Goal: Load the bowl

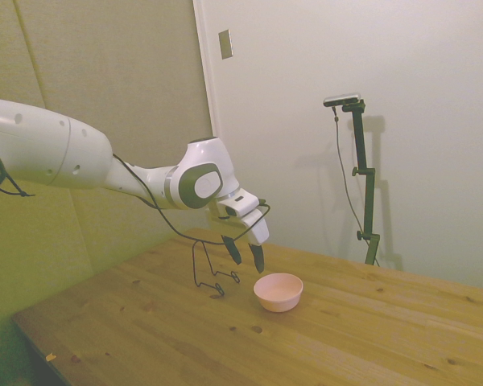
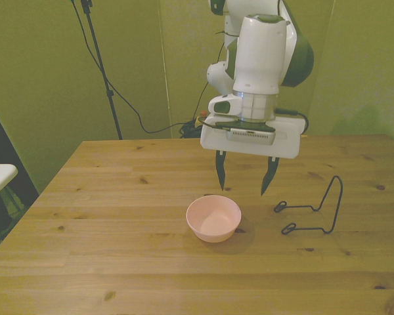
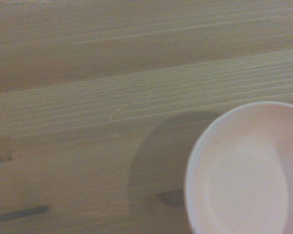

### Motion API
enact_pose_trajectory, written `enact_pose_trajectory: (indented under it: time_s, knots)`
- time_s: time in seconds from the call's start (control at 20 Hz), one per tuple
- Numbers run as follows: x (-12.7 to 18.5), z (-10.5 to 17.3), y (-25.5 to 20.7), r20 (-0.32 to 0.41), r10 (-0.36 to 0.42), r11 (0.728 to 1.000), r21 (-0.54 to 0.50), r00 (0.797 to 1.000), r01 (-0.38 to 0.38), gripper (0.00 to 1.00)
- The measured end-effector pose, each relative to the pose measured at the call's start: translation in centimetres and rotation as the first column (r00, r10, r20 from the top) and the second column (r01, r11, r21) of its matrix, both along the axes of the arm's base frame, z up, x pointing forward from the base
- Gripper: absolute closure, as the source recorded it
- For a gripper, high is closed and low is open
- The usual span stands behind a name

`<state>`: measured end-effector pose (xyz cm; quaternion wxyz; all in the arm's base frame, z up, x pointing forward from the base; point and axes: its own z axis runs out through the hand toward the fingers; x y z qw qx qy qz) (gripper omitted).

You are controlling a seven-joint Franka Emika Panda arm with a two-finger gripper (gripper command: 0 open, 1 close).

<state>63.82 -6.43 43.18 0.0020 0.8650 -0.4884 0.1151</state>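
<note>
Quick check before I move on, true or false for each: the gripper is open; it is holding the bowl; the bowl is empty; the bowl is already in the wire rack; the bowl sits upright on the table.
1. The gripper is open. True.
2. It is holding the bowl. False: the fingers hang above the bowl, apart from it.
3. The bowl is empty. True.
4. The bowl is in the wire rack. False: the rack stands apart, toward the front view's right.
5. The bowl sits upright on the table. True.

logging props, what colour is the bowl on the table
Pale pink, plain, no pattern; the bowl shows best in the front view.
</note>
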Motion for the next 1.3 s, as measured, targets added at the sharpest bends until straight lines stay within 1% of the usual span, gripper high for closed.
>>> enact_pose_trajectory:
  time_s: [0.2,0.4,0.45,0.65,1.3]
  knots:
    - [1.2,-2.6,0.2,-0.028,-0.009,1.0,-0.004,1.0,0.009,0.0]
    - [2.1,-4.6,-0.1,-0.046,-0.019,1.0,-0.009,0.999,0.019,0.0]
    - [2.3,-5.0,-0.2,-0.049,-0.022,1.0,-0.011,0.999,0.022,1.0]
    - [2.7,-5.7,-0.7,-0.054,-0.032,0.999,-0.015,0.998,0.031,1.0]
    - [3.6,-6.3,-0.9,-0.053,-0.038,0.999,-0.018,0.998,0.037,1.0]
